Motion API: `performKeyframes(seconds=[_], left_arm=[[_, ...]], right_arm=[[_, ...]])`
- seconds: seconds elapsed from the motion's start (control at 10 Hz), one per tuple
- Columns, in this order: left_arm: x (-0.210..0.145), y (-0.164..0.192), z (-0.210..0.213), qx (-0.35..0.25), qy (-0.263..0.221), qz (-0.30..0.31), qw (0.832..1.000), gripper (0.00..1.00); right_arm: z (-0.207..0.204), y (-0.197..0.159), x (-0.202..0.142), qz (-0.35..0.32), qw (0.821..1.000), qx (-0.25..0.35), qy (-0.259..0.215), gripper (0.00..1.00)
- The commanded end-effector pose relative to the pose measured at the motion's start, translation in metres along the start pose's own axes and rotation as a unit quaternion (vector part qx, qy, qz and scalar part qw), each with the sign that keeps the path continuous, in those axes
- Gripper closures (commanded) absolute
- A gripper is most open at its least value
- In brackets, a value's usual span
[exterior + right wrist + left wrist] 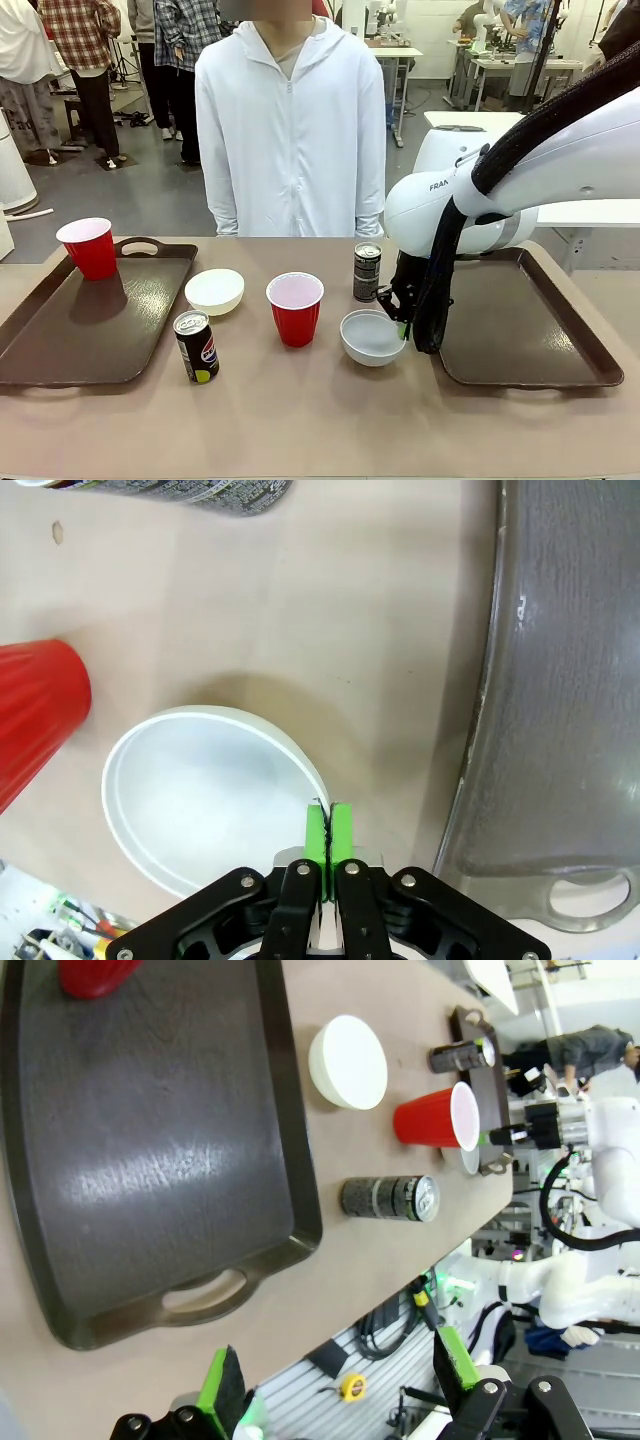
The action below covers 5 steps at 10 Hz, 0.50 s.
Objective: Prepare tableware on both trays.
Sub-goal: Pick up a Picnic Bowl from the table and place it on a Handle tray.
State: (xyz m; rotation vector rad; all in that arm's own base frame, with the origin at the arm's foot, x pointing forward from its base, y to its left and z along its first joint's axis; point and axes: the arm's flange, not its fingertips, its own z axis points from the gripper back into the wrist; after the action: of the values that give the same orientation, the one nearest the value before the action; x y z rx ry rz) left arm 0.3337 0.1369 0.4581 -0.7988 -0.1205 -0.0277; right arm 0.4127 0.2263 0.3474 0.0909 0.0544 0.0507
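Right gripper (402, 326) sat low over the table in the front view, at the right rim of the right bowl (372, 338), which stood on the table just left of the right tray (520, 330). That tray held no tableware. Next to the bowl on its left stood the middle cup (295, 308), and behind the bowl the right can (367, 272) stood upright. Farther left, the left bowl (214, 291) and the left can (196, 346) stood on the table beside the left tray (80, 330), and the tray cup (90, 247) stood in that tray's far corner. A person (290, 130) in a white hooded jacket stood at the far side.

From the left wrist view, the left gripper (335, 1382) hung with its green pads (215, 1398) spread wide and nothing between them. It was off the near handle end of the left tray (150, 1160), with the tray cup (95, 975) at the far end. The left bowl (347, 1061), middle cup (435, 1118), left can (390, 1198) and right can (460, 1056) stood on the table beyond.

In the right wrist view, the right gripper (328, 832) had its pads pinched together on the rim of the right bowl (200, 800). The right tray (570, 680) lay close beside it. The middle cup (35, 715) and right can (190, 492) stood nearby.
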Motion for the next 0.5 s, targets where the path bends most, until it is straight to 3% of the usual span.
performKeyframes(seconds=[0.0,0.2,0.4], left_arm=[[0.0,0.0,0.001,-0.006,-0.003,0.001,1.0,0.0],[0.0,0.0,0.001,-0.006,-0.003,0.001,1.0,0.0],[0.0,0.0,0.001,-0.006,-0.003,0.001,1.0,0.0]], right_arm=[[0.004,0.0,0.003,0.016,1.0,-0.016,-0.008,1.0],[0.029,-0.003,-0.022,0.028,0.998,-0.049,0.006,1.0],[0.077,0.001,-0.063,0.048,0.998,-0.044,-0.009,1.0]])
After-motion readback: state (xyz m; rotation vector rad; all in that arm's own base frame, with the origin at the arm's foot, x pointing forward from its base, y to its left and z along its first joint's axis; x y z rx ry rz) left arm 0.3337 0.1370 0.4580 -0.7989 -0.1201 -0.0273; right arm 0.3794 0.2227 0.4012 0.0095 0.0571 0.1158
